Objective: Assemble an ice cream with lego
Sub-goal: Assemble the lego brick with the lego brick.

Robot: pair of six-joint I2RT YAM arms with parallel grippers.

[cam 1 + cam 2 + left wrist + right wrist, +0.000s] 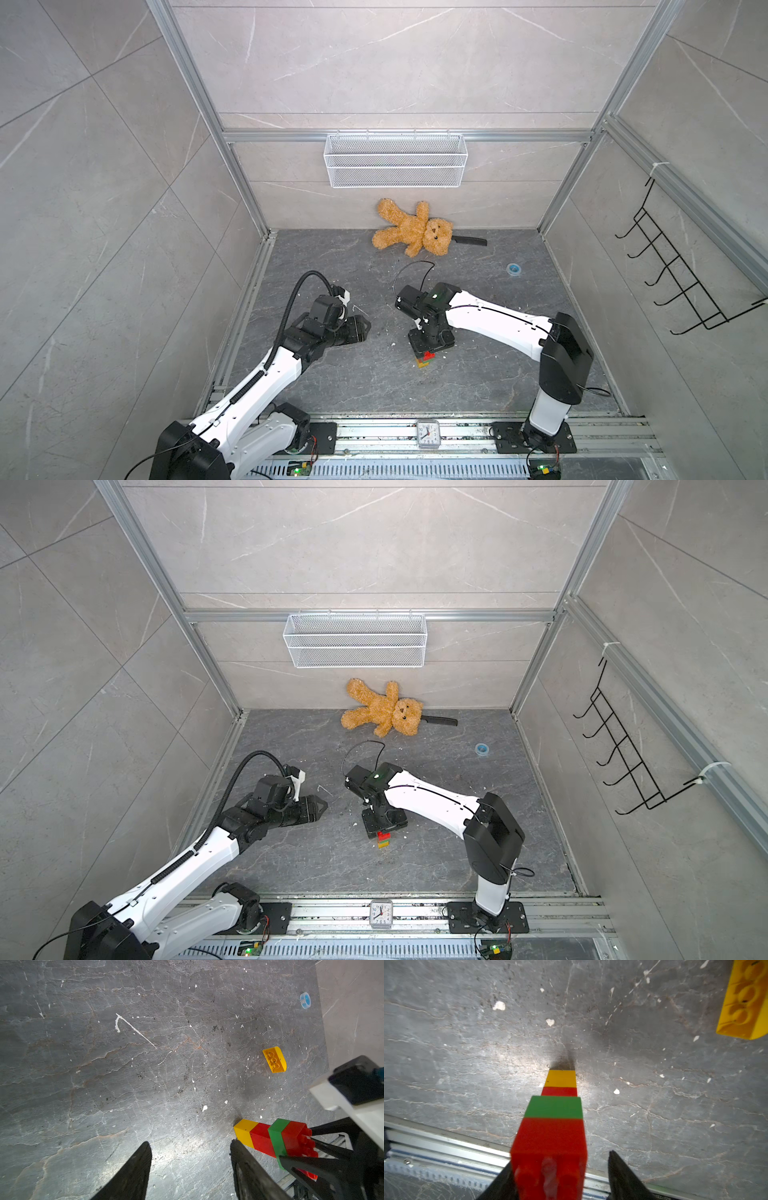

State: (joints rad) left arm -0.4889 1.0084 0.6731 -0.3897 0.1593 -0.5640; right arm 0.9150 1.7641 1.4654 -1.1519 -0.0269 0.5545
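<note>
Careful, right end effector (560,1158) open around upright brick stack (553,1126), gripping nothing; crooked lift-off could topple it.

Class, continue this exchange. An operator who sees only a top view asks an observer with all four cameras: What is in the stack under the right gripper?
Observer: Four bricks in the stack, from the table up: yellow, red, green, red.
Operator: Is it gripped?
Observer: No. The right gripper is open; one finger stands clear of the top red brick.
Operator: What is left to add?
Observer: The rounded yellow brick, lying loose on the table, apart from the stack.
</note>
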